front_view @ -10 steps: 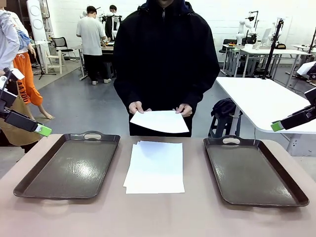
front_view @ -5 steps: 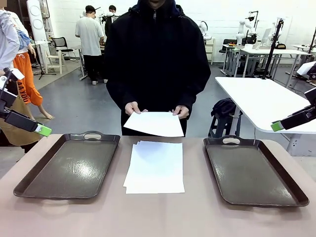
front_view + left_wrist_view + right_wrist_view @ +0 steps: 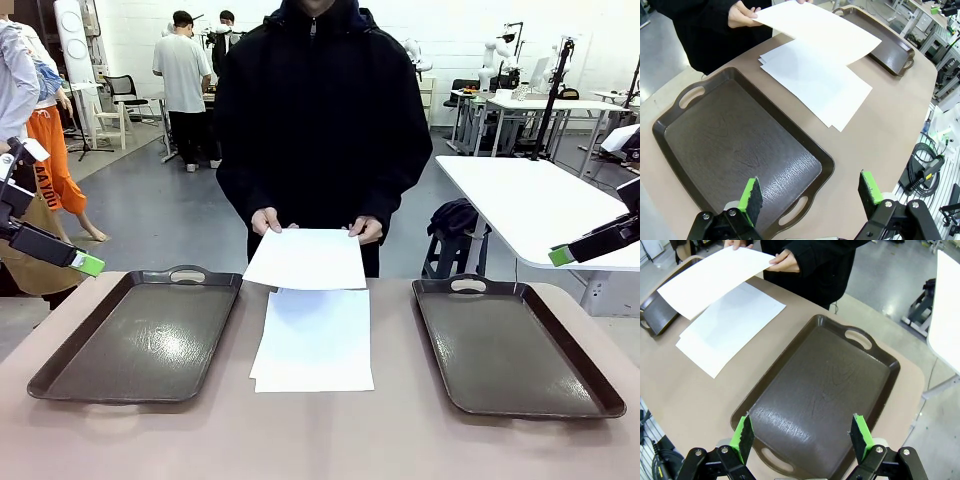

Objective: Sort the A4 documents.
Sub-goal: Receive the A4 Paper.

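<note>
Likely light, floppy, slick: sheets (image 3: 315, 345) at 12 o'clock, best pinched by a free edge. Wide open and empty at left gripper (image 3: 810, 192) and right gripper (image 3: 802, 435).

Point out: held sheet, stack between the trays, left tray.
Held white paper sheet (image 3: 305, 260), front view, sheet's middle.
Stack of white paper sheets lying flat (image 3: 315, 345), front view, top sheet's middle.
Dark brown handled tray, robot's left (image 3: 150, 340), front view, bare floor.

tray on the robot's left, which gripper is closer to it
Left. The left gripper hangs open, raised at the left tray's outer side and looking down on it. The right gripper hangs open across the table, raised by the right tray's outer side.
</note>
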Controlling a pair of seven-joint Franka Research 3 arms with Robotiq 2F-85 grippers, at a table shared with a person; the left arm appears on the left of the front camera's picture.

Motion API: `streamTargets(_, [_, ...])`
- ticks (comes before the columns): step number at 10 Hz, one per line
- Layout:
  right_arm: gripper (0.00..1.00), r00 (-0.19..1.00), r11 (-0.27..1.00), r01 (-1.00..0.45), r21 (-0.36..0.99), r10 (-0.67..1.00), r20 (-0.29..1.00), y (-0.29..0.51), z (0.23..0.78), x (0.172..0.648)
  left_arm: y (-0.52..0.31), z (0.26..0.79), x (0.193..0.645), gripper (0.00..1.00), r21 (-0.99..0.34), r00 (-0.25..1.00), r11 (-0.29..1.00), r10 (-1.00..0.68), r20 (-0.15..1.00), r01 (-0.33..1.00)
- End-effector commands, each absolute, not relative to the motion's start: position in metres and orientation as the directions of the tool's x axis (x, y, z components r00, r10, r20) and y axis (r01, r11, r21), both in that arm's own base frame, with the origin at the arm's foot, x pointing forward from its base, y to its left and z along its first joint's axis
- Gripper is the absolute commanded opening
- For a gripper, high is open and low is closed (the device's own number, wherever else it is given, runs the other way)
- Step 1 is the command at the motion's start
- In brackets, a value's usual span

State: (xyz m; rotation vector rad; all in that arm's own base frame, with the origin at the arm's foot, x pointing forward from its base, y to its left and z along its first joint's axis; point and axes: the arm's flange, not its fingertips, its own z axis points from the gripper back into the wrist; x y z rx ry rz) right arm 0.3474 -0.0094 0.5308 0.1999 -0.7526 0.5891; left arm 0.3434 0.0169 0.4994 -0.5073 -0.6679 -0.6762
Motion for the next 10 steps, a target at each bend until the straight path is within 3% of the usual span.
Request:
streamTargets(1, [1.0,0.58,0.821,-0.57,-0.034,0.431,0.691,-0.0094,0.53,0.3477,0.0197,0.4984,0.3458,1.0,-0.208,0.575,0.66,-0.403,0.712,0.721])
streamTargets(10, [1.0,0.58,0.821,-0.57,-0.034,0.431,0.691,-0.0094,0.53,0.3477,0.0197,0.4984,0.3458,1.0,-0.208,0.575,0.66,-0.403,0.712,0.721])
